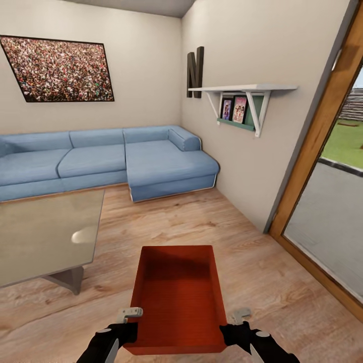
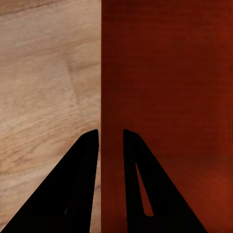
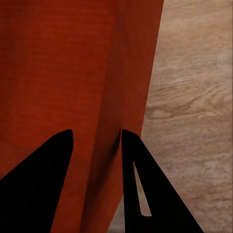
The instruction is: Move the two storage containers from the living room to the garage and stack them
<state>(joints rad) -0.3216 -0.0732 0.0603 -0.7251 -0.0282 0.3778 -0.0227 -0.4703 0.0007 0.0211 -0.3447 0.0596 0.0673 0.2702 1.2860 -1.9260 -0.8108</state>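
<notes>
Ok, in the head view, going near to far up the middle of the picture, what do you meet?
Orange-red storage container, gripped at its near end by left gripper and right gripper → bare wood plank floor → blue sectional sofa → beige wall.

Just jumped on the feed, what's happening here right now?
The robot is in the living room, holding one orange-red storage container between both arms. The left end effector straddles one side wall, one finger inside and one outside, and the right end effector does the same on the opposite wall. The container is empty. A blue sofa and a glossy low table lie ahead.
</notes>
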